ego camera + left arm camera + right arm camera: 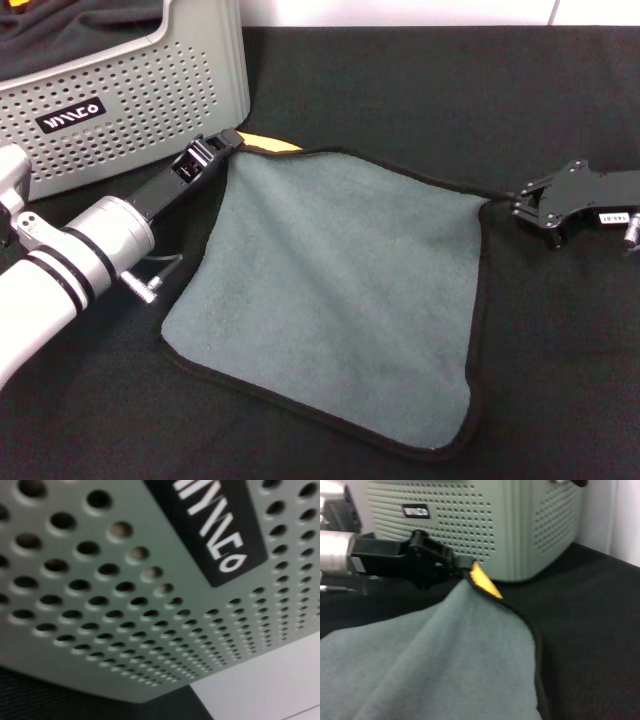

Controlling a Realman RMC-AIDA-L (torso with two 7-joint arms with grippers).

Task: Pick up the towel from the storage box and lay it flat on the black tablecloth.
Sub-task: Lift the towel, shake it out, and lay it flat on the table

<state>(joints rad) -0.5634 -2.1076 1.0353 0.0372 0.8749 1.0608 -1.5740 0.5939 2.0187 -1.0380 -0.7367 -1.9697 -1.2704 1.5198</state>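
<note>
Already the towel (330,290) lies spread on the black tablecloth (400,90); left gripper (232,141) and right gripper (516,205) each pinch a corner (one folded yellow), so both should release low, without tugging.

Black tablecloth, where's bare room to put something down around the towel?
The black tablecloth lies bare behind the towel, right of the storage box. Crowded: the left gripper pinches the towel's far-left corner beside the box; the right gripper holds the right corner.

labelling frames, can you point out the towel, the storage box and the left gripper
towel (330,280): head view, middle of its grey-green face
storage box (150,100): head view, perforated front wall
left gripper (228,143): head view, fingertips at the towel's corner
</note>
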